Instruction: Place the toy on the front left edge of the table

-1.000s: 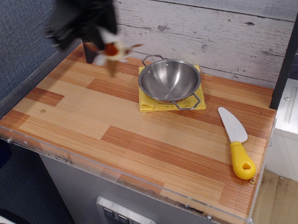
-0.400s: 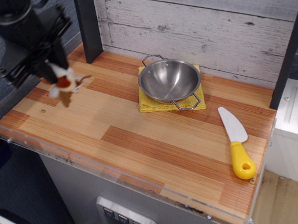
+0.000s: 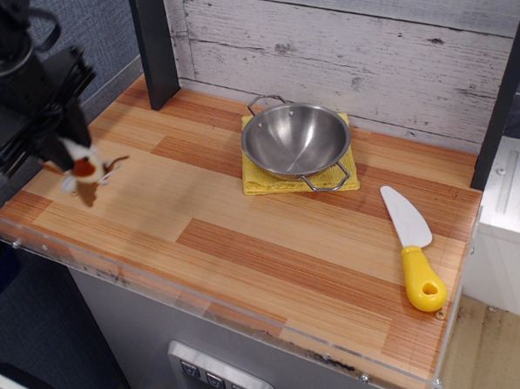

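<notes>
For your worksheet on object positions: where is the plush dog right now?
The plush dog hangs from the gripper above the table's left end, far left of the steel bowl.

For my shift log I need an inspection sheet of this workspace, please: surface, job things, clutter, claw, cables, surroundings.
Surface: striped wood table, clear edging.
Job things: toy hanging in the claw over the left side of the table, near the front corner; not set down.
Clutter: metal bowl on yellow cloth; yellow-handled knife at right.
Claw: claw shut on the toy.
Cables: a dark loop at the arm's top.
Surroundings: plank wall, dark post.
</notes>
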### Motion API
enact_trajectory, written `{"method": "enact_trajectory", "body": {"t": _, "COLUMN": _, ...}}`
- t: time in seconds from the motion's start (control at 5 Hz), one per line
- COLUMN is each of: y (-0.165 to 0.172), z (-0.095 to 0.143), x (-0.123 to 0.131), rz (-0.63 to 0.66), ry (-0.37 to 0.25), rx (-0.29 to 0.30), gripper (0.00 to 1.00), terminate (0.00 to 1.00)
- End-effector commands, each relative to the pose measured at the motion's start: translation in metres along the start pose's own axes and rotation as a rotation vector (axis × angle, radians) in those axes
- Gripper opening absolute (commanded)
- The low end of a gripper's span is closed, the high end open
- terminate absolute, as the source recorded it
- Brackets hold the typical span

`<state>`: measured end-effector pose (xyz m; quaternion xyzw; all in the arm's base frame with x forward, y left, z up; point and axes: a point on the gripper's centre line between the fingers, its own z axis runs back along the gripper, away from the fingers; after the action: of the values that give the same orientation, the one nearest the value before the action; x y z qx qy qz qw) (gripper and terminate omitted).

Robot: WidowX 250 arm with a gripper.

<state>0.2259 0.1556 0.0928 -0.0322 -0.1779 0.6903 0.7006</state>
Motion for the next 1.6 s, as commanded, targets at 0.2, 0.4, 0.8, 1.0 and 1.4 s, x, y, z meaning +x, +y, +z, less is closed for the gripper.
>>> {"method": "enact_trajectory", "body": {"t": 0.2, "y": 0.002, "z": -0.041, "x": 0.014, "rz": 0.006, "ry": -0.02, "rx": -0.023, "gripper": 0.0, "terminate": 0.0}}
{"method": "enact_trajectory", "body": {"t": 0.4, "y": 0.001, "z": -0.054, "x": 0.011, "rz": -0.005, "ry": -0.007, "rx": -0.015, "gripper": 0.0, "terminate": 0.0}}
{"method": "enact_trajectory", "body": {"t": 0.8, "y": 0.005, "z": -0.057, "x": 0.009, "rz": 0.041, "ry": 0.023, "rx": 0.037, "gripper": 1.0, "terminate": 0.0}}
{"method": "enact_trajectory", "body": {"t": 1.0, "y": 0.005, "z": -0.053, "x": 0.005, "rz": 0.091, "ry": 0.032, "rx": 0.033, "gripper": 1.0, "terminate": 0.0}}
{"method": "enact_trajectory", "body": {"t": 1.4, "y": -0.003, "z": -0.039, "x": 0.007, "rz": 0.104, "ry": 0.025, "rx": 0.023, "gripper": 1.0, "terminate": 0.0}}
